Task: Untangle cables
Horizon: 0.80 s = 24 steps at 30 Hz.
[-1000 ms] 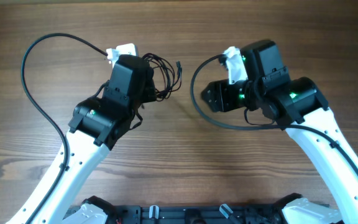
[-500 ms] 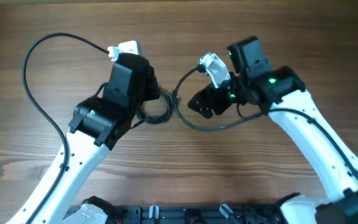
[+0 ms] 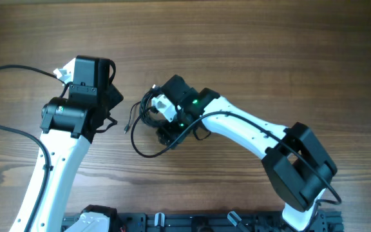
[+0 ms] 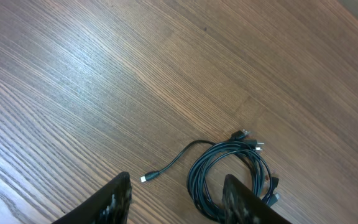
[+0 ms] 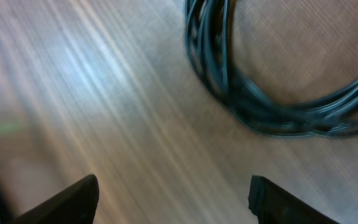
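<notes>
The left gripper (image 4: 178,186) stands with its jaws apart and nothing between them; its two dark fingers (image 4: 120,198) show at the lower edge of the left wrist view, over the wooden table (image 4: 73,74). The cables (image 4: 225,148) lie flat on the wood as a small round coil of thin black cords. The coil is just ahead of the jaws, on the side of the finger that shows further right in that view, and its lower arc is hidden behind that fingertip. One loose cord runs out of the coil across the front of the jaw gap and ends in a small plug (image 4: 144,179) just ahead of the other finger. A few more plug ends stick out at the far side of the coil.

Seen from overhead, the coil is largely covered by the right arm's wrist, and a thick black wire (image 3: 143,149) from that arm loops above the table beside it.

The right gripper (image 5: 174,186) is likewise spread wide and grips nothing. Its wrist view is blurred, but the coil shows ahead of the jaws, nearer the finger further right in that view, clear of both fingertips.
</notes>
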Available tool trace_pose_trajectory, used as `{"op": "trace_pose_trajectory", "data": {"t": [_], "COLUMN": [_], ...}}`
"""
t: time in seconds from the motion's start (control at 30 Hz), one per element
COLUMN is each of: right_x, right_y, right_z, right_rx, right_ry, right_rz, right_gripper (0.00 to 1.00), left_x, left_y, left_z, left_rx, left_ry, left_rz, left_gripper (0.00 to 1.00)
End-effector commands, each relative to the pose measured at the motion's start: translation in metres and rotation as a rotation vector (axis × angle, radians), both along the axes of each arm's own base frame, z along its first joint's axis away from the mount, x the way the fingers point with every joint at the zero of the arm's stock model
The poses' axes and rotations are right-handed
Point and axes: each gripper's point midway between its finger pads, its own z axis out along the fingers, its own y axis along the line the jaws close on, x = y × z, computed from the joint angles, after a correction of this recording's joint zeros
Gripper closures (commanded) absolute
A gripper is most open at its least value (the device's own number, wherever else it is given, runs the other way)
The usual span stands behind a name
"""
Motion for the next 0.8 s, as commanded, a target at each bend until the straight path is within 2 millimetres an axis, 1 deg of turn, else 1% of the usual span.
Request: {"op": "trace_pose_trajectory", "data": {"t": [0.0,0.1,0.17,0.33,0.4,0.5,0.67,0.77], "right_x": [0.015,0.029,0.034,0.036,0.036,0.03,0.035,0.033], "right_y": [0.001,0.016,0.021,0.023,0.024,0.031,0.035,0.033], "right_z": [-0.016,-0.01,-0.006,-0.006,-0.012,-0.027,-0.034,-0.054], "right_rx": [-0.058,0.001,0.025,0.033,0.033,0.054,0.066,0.041], "right_ry": [-0.142,-0.21,-0.233,-0.24,-0.224,-0.166,-0.18,-0.15], "right_rz": [0.113,0.118,0.11,0.105,0.088,0.085,0.084,0.08], "right_gripper": [0.23,0.25,0.3,0.32,0.34,0.37,0.38,0.38], "left_x": [-0.003,-0.004,-0.004,-0.005,-0.005,-0.005,-0.005,-0.005], "left_y": [-0.001,0.0,-0.001,-0.007,-0.009,-0.011,-0.011,-0.011], "left_z": [0.001,0.0,0.0,-0.001,-0.002,-0.002,-0.002,-0.002], "left_rx": [-0.023,-0.021,-0.021,-0.054,-0.065,-0.075,-0.075,-0.075], "left_ry": [-0.001,0.008,0.008,0.013,0.015,0.018,0.018,0.018], "left_rz": [0.01,0.01,0.01,-0.009,-0.016,-0.023,-0.022,-0.022], "left_gripper": [0.49,0.48,0.49,0.49,0.5,0.5,0.49,0.48]}}
